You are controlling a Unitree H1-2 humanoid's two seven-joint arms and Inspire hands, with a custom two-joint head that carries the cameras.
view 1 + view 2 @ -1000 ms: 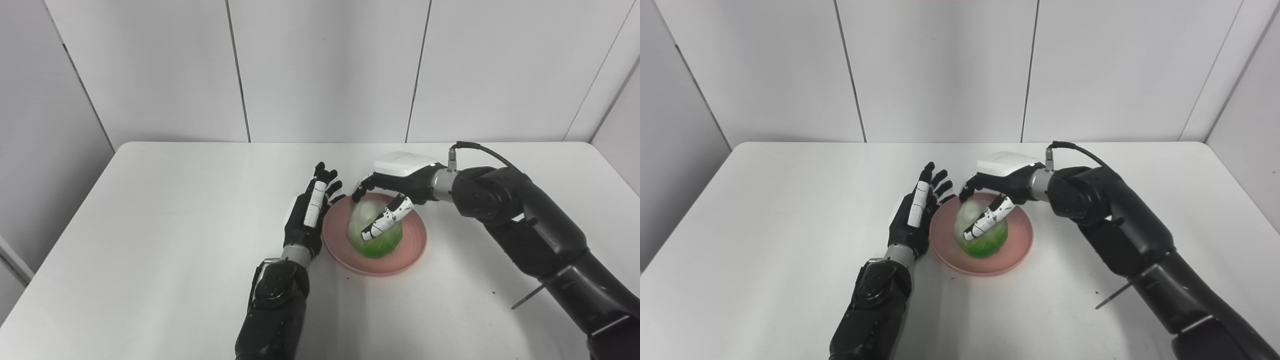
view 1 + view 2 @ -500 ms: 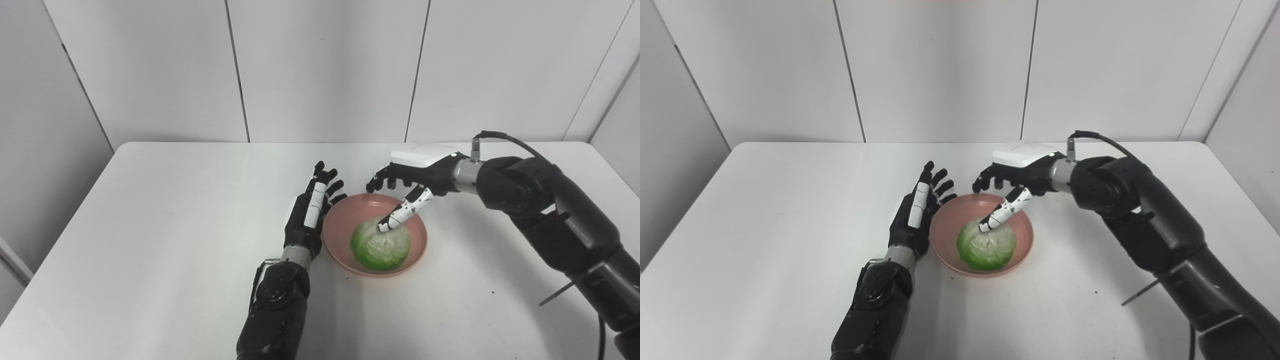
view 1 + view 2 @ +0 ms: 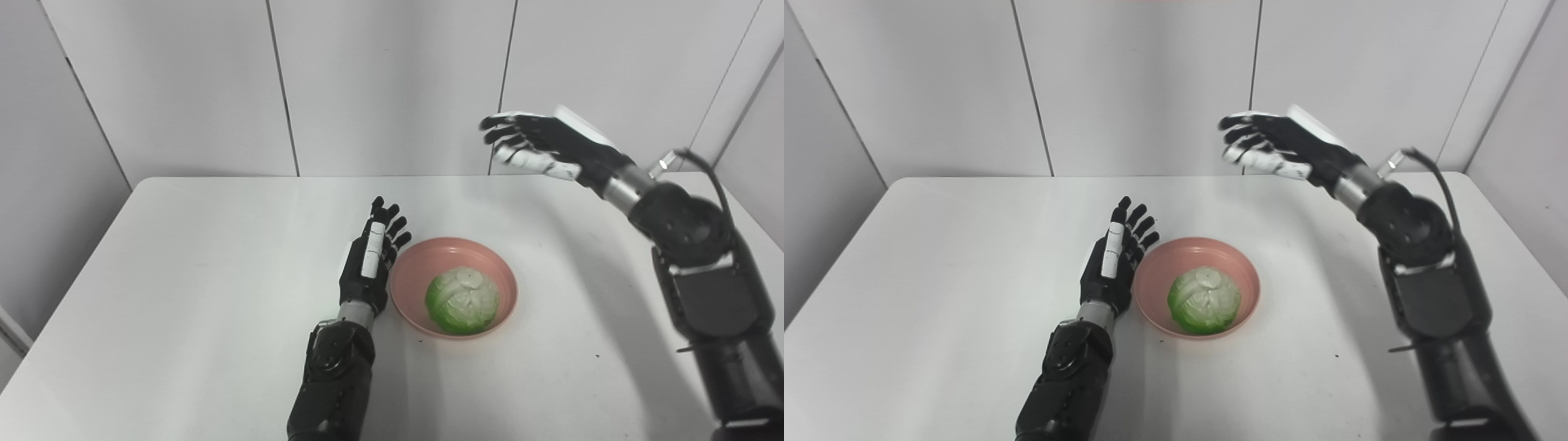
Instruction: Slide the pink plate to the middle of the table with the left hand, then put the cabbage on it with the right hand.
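A pink plate (image 3: 407,275) with a raised rim sits near the middle of the white table. A green and white cabbage (image 3: 462,299) rests in it, free of both hands. My left hand (image 3: 369,264) stands open at the plate's left rim, fingers straight and pointing away from me. My right hand (image 3: 539,146) is open and raised high above the table, behind and to the right of the plate, holding nothing.
The white table (image 3: 184,275) runs to a grey panelled wall (image 3: 392,86) at the back. A few small dark specks (image 3: 597,355) lie on the table right of the plate.
My right hand let go of the cabbage, which settled in the plate, then rose up and back to the right. The left hand stayed beside the plate. The camera shifted slightly.
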